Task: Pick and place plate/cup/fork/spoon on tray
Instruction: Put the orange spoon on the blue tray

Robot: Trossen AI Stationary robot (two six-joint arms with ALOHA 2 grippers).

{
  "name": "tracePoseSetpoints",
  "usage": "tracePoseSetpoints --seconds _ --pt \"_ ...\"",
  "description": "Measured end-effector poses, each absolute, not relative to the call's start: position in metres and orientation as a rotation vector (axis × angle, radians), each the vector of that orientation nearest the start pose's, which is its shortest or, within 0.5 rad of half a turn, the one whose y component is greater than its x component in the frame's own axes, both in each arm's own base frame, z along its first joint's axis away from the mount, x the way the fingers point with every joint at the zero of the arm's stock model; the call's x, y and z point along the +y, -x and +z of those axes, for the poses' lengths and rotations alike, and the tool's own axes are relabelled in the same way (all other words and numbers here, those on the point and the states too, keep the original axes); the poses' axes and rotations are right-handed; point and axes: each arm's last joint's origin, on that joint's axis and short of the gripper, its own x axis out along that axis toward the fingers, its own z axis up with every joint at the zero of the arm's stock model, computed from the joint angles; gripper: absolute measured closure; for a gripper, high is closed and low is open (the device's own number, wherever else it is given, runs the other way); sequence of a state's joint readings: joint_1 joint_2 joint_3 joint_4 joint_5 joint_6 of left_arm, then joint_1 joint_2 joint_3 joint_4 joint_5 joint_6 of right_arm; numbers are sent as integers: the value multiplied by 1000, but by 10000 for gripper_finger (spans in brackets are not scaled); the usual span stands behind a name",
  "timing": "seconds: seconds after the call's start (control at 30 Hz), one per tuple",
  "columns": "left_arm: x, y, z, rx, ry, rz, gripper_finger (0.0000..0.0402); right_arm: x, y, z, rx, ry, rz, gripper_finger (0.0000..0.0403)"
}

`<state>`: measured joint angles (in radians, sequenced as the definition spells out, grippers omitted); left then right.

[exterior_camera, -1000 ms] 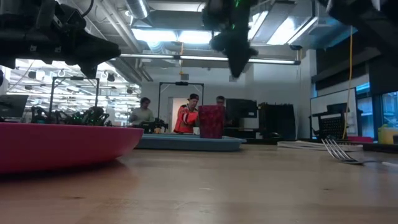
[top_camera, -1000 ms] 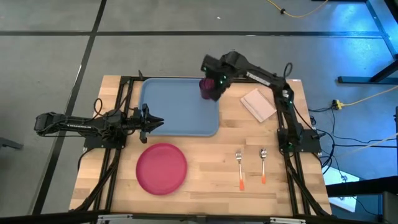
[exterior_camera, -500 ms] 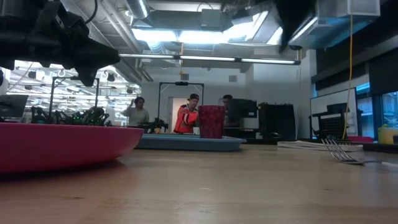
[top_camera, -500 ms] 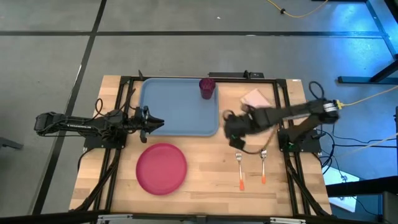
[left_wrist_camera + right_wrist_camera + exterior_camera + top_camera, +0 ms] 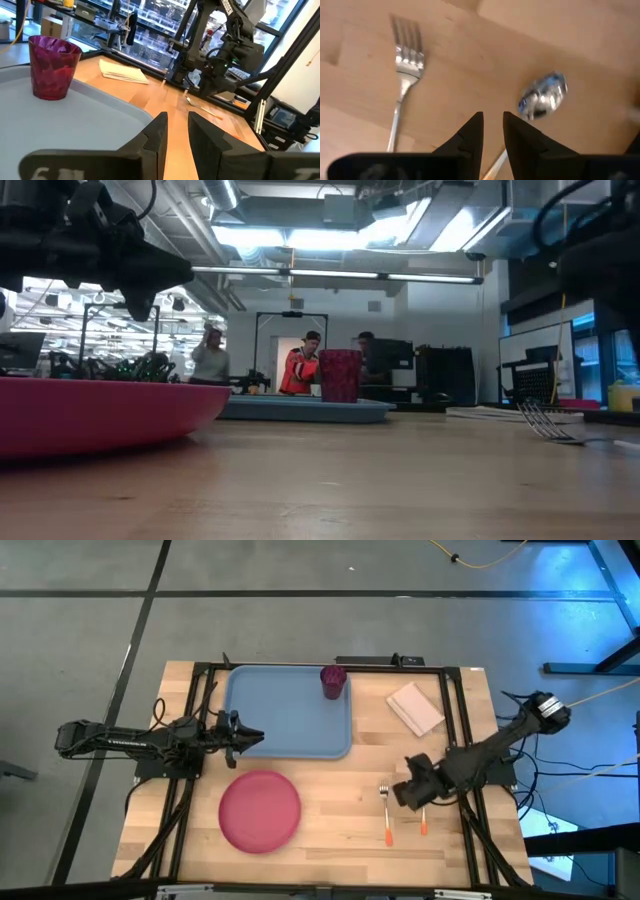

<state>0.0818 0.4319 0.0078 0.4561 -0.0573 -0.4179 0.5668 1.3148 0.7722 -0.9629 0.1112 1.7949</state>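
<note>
The spoon (image 5: 542,96) and the fork (image 5: 406,65) lie side by side on the bare wood near the bench's front right, apart from each other and well apart from the tray (image 5: 288,712) — light, stiff, thin things with slick metal heads. The spoon, judging by its flat lie, is best pinched across its orange handle. The right gripper (image 5: 412,793) hangs low over the two, its arm reaching in from the right edge, fingers nearly closed on nothing. The left gripper (image 5: 250,736), narrowly parted and empty, waits at the tray's left front corner. The cup (image 5: 333,681) stands at the tray's back right; the plate (image 5: 260,810) rests before the tray.
</note>
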Motion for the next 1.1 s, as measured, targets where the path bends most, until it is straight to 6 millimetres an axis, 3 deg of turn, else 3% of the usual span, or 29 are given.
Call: tracePoseSetpoints --seconds 0.17,0.53,1.1 --pt "11 -124 170 -45 419 106 333 123 -160 183 1167 -1057 -1039 325" --pt "6 -125 168 -21 417 98 333 155 -151 151 1162 -1046 -1210 325" --pt "5 -125 168 -29 383 146 333 153 -165 127 1138 -992 -1318 325"
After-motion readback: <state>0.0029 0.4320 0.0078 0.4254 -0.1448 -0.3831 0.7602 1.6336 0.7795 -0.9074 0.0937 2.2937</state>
